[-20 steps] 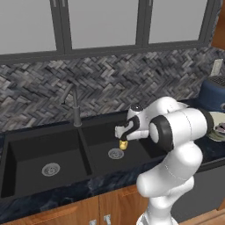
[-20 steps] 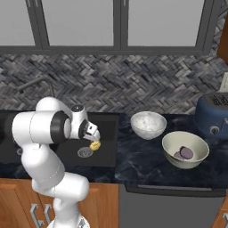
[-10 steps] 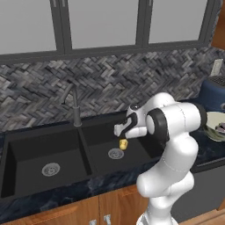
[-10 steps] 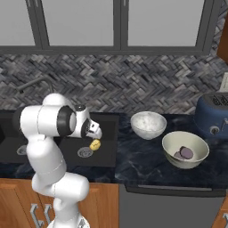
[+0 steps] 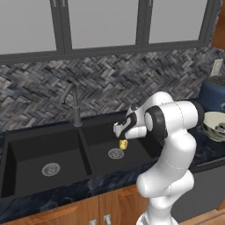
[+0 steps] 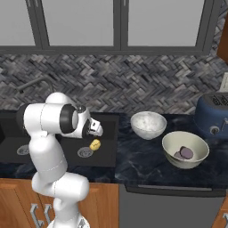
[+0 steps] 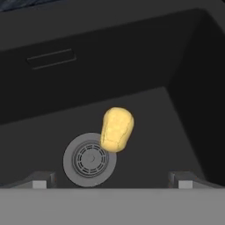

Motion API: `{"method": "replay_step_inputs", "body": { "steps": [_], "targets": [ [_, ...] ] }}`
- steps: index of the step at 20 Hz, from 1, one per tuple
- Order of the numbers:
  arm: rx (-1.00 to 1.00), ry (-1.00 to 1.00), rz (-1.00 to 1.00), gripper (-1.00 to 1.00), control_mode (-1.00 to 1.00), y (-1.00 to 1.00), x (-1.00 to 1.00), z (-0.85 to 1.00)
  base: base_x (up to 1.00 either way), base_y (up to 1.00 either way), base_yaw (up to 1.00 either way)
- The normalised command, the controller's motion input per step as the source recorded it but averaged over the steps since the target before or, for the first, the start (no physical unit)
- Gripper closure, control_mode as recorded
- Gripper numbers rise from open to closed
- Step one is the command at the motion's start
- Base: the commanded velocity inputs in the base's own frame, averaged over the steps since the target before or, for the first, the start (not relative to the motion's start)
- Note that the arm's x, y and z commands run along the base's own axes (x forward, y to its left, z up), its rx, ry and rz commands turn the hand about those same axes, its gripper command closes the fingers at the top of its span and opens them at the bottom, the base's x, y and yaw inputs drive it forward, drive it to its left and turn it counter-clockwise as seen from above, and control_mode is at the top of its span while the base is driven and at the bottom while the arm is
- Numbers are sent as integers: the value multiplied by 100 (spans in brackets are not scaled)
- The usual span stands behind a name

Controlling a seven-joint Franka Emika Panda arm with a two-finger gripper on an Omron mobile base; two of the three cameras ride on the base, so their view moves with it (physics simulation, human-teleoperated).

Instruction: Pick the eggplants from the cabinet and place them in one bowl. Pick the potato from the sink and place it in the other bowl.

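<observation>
**Potato approach under way in the right sink basin**

Taken from left to right, the black sink is seen set into the dark counter, with its curved tap behind the divider. The gripper is held over the right basin, its jaws spread wide with nothing between them. The potato is seen lying on the basin floor, touching the round steel drain at the drain's upper right edge and overlapping it slightly.

The step in hand is judged to be the reach for the potato; the eggplants are already seen in the cream bowl on the right, while the other bowl is seen with nothing in it.

In the hand view, the potato's long axis is seen running nearly up and down, tilted a little to the right at its far end, across the line between the two fingertips. A straight descent is called for next, with the jaws centred on the potato and closed across its narrow width.
</observation>
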Motion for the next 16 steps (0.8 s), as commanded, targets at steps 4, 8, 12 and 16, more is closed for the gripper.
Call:
{"method": "replay_step_inputs", "body": {
  "steps": [4,8,12,16],
  "targets": [
    [0,-6,0,-100,-100,0,0,-7,0,0,0],
    [-1,0,0,-100,-100,7,0,-17,0,0,0],
    [0,6,0,-100,-100,7,0,-9,0,0,0],
    [0,8,0,-100,-100,1,0,-21,0,0,0]
  ]
}}
